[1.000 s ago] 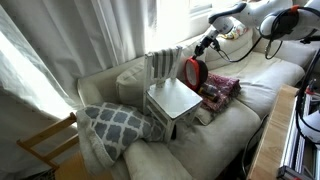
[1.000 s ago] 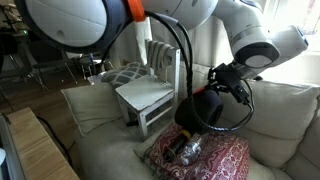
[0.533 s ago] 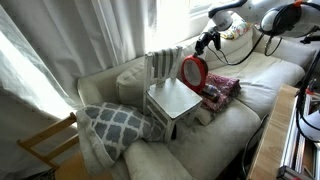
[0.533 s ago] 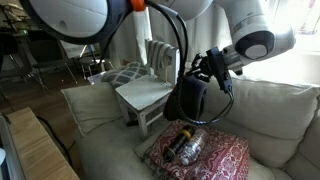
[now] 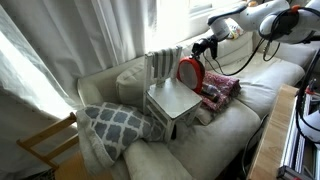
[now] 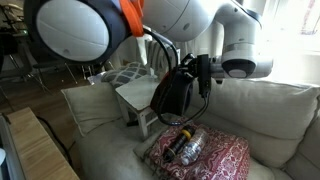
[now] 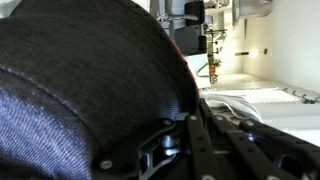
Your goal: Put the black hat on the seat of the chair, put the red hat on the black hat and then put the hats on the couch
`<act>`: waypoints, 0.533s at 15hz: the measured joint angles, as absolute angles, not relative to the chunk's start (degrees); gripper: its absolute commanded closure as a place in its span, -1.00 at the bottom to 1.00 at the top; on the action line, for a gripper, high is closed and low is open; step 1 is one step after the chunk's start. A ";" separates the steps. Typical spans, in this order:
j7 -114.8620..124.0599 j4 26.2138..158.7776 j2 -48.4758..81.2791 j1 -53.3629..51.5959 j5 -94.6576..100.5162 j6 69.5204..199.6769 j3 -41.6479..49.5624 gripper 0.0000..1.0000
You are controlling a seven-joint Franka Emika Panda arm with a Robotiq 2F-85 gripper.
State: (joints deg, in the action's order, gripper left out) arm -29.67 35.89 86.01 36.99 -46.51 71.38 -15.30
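Note:
My gripper (image 5: 206, 46) (image 6: 197, 74) is shut on the brim of the black hat (image 6: 174, 93), which hangs on edge in the air just beside the white chair's slatted back. In an exterior view the same bundle shows a bright red round face, the red hat (image 5: 190, 70), lying against the black one. In the wrist view the black hat (image 7: 80, 80) fills the left, a red sliver (image 7: 181, 46) shows behind it, and the gripper's fingers (image 7: 185, 125) clamp it. The chair (image 5: 172, 101) (image 6: 140, 96) stands on the cream couch (image 5: 255, 90) (image 6: 265, 115), its seat bare.
A red patterned cloth (image 5: 222, 90) (image 6: 215, 160) lies on the couch below the hats, with a dark shiny object (image 6: 187, 146) on it. A grey patterned pillow (image 5: 115, 125) (image 6: 128, 74) lies beyond the chair. A tan wooden chair (image 5: 45, 145) stands by the curtain.
The gripper has lifted the hats off the red cloth area and carried them up and toward the white chair's back.

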 measured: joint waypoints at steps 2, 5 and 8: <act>-29.69 38.73 86.05 37.75 -50.00 71.38 -15.29 0.98; -30.15 41.82 86.10 38.77 -54.34 71.81 -14.29 0.98; -32.38 42.69 86.10 38.82 -55.31 73.08 -12.11 0.98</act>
State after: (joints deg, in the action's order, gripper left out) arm -32.38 42.69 86.10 38.82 -55.31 73.08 -12.11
